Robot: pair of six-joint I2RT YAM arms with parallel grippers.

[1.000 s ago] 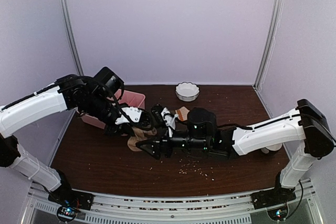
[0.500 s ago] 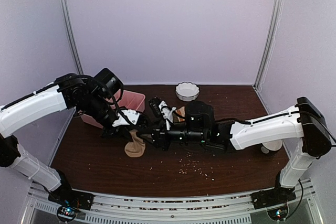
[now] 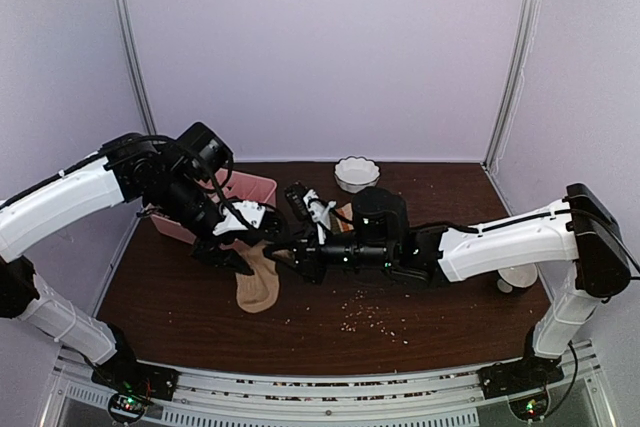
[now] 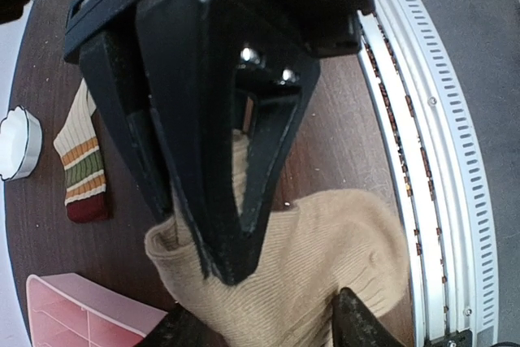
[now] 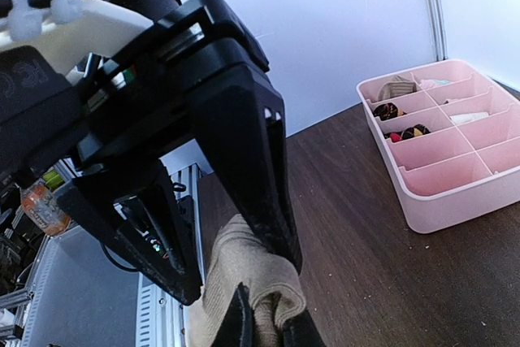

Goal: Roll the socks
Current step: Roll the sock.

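Handing over, the left pincer (image 4: 268, 327) has released and the right pincer (image 5: 264, 323) clenched on the tan sock (image 3: 258, 287), draped at six o'clock of the pink compartment tray (image 3: 262, 185); rolling likely needs it flattened on the surface (image 3: 180, 297).

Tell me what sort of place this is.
Probably a robot-testing booth, not a home: plain pale walls on metal posts, two arms bolted to a rail at the table edge, and props: a tan sock, pink tray and bowl.
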